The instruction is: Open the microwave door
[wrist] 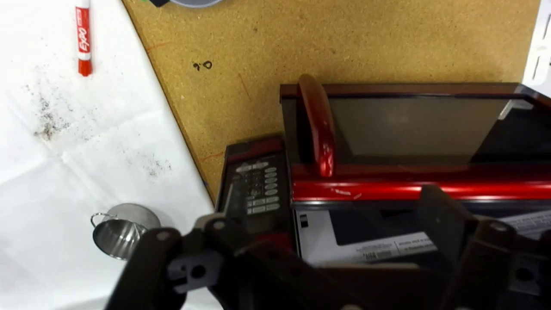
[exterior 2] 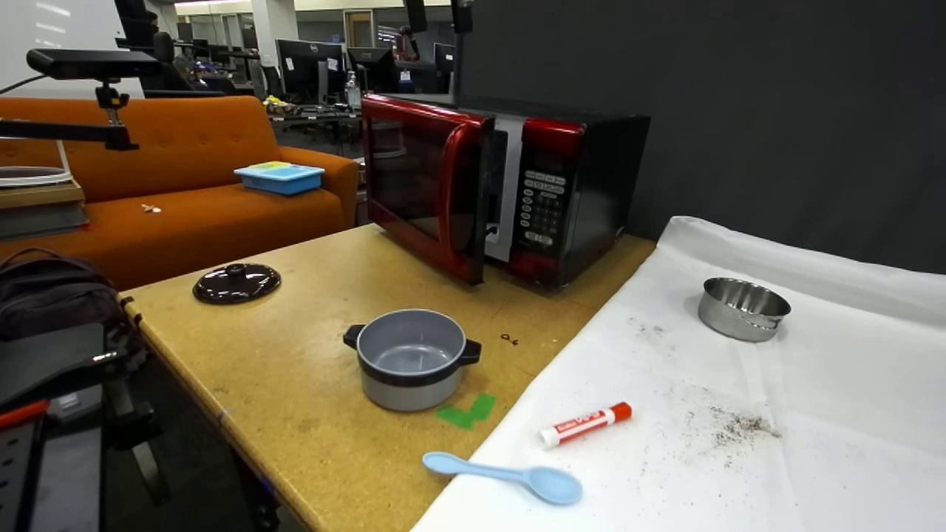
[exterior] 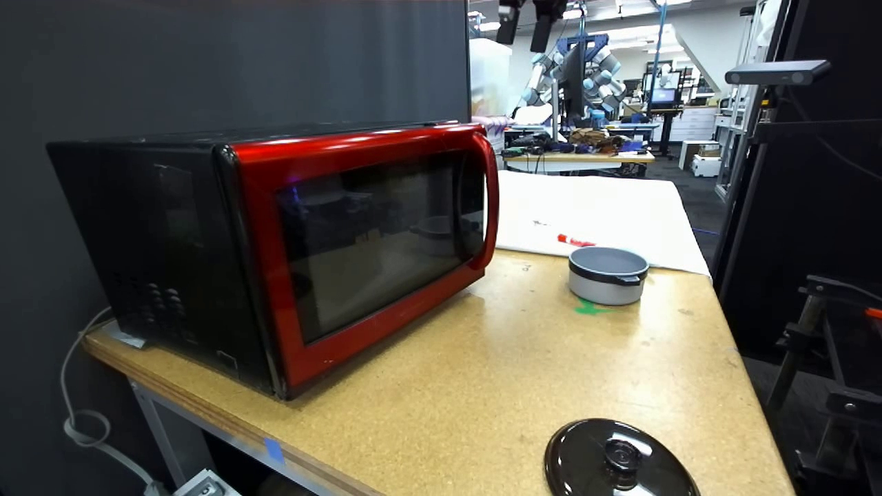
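The microwave is a large black box with a red front on the wooden table, and it also shows in another exterior view. Its red-framed door stands partly open, with a gap between the door's handle edge and the control panel. The curved red handle also shows in the wrist view. My gripper hangs well above the table at the top of both exterior views. Its fingers are spread wide and empty. In the wrist view the gripper is above the door gap and microwave interior.
A grey pot stands on the table in front of the microwave. A dark lid lies near the table edge. A white sheet carries a red marker, a blue spoon and a steel cup.
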Controlling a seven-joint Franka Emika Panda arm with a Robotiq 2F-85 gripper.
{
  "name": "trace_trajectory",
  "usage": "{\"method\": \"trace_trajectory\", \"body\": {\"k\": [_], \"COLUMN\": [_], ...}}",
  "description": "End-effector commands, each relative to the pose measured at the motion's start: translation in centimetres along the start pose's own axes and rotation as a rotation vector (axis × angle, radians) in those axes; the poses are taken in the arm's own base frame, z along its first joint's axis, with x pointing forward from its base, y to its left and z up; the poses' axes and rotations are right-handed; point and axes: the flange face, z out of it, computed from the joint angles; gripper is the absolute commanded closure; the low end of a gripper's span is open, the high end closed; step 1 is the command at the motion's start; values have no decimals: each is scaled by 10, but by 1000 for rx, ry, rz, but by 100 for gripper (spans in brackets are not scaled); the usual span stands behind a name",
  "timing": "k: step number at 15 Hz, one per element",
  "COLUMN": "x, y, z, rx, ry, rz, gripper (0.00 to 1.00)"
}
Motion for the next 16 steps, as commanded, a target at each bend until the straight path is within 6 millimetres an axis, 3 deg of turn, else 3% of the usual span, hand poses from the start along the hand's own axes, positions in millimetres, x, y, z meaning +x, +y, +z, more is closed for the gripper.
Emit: {"method": "trace_trajectory", "body": {"k": [1,4,10,11,12,16], "x": [38,69,122,127,133,147], "y": [-11,-30,-66,-66,-68,-55], "z": [-4,8,69,76,84,103], "rx": [39,23,-48,-54,-69,-97], "ry": [1,29,8,11,7,-28], "rz": [-11,-33,-86,-92,-92,-75], "gripper": [0,0,0,25,27,57]}}
